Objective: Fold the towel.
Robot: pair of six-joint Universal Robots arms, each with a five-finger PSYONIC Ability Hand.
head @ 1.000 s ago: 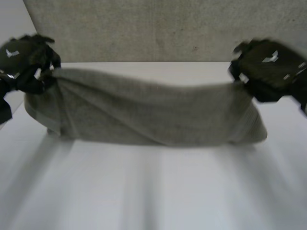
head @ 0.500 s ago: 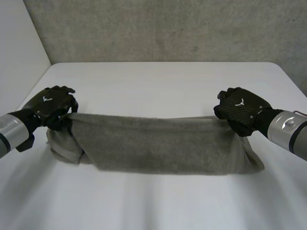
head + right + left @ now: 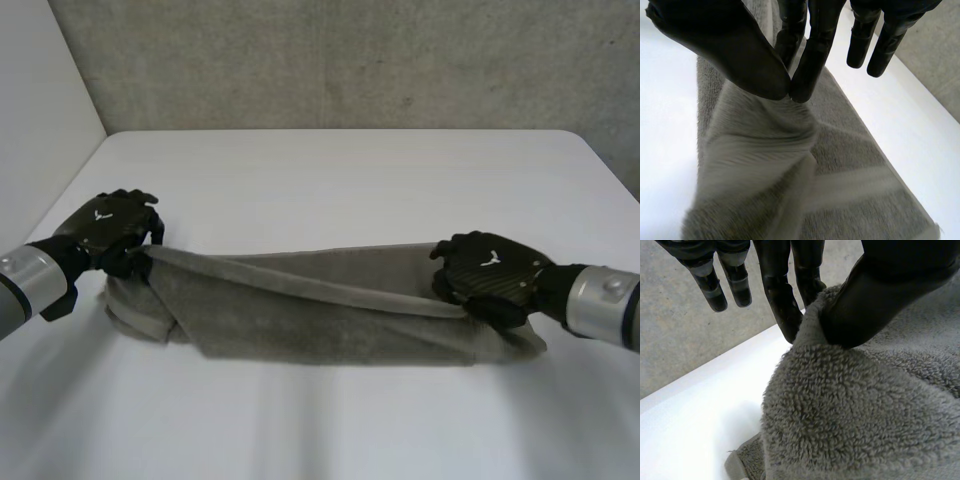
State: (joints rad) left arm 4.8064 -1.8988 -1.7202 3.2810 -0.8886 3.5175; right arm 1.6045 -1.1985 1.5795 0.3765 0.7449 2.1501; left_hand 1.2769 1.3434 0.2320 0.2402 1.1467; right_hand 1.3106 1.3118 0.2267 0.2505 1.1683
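- Your left hand (image 3: 105, 228) sits knuckles-up at the left end of the towel (image 3: 330, 320), with its grey forearm reaching in from the near left side of the table (image 3: 330, 170).
- In the left wrist view, the thumb and two fingers clamp a raised fold of cloth between them. The other fingers (image 3: 715, 285) hang straight and clear of it.
- Your right hand (image 3: 490, 272) lies low over the towel's right end, back upward, wrist angled in from the right.
- In the right wrist view, its thumb (image 3: 725, 50) meets two fingers on a pinched ridge of cloth. The other fingers point straight and touch nothing.
- The towel lies as a long strip across the near middle of the table. Its upper layer is drawn taut from hand to hand, sloping down toward your right hand.
- The cloth is grey-green terry with a dense looped pile. A flatter woven band (image 3: 855, 182) crosses it near the right end, and the left end is bunched into soft rounded folds.
- The table is smooth, white and matte, and the wall (image 3: 350, 60) behind it is rough speckled grey.
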